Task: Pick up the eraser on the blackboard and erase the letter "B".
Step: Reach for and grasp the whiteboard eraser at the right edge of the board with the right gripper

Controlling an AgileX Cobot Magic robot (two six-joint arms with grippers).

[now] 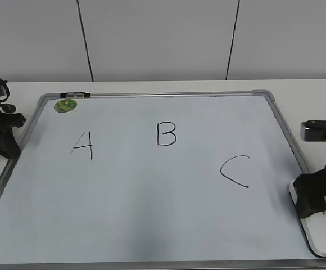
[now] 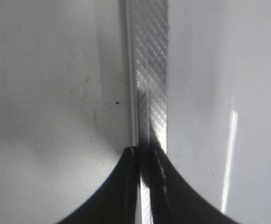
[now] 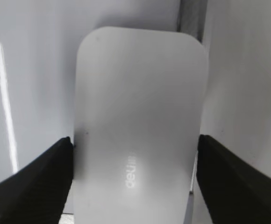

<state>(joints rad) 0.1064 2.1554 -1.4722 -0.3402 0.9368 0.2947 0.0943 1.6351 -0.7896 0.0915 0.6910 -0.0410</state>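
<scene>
The blackboard (image 1: 152, 202) is a white board in a silver frame lying flat on the table. The black letter "B" (image 1: 166, 134) is at its upper middle, whole. The white eraser (image 1: 320, 236) lies at the board's lower right edge, over the frame. It fills the right wrist view (image 3: 140, 107), with grey lettering on top. My right gripper (image 1: 312, 197) (image 3: 135, 154) straddles it, both fingers against its long sides. My left gripper (image 1: 0, 132) (image 2: 145, 151) is shut and empty over the board's left frame rail (image 2: 149, 70).
A black "A" (image 1: 82, 145) is left of the "B" and a black "C" (image 1: 236, 170) is lower right of it. A round green magnet (image 1: 66, 105) sits at the top left corner. A dark clip (image 1: 75, 95) is on the top frame. A white wall stands behind.
</scene>
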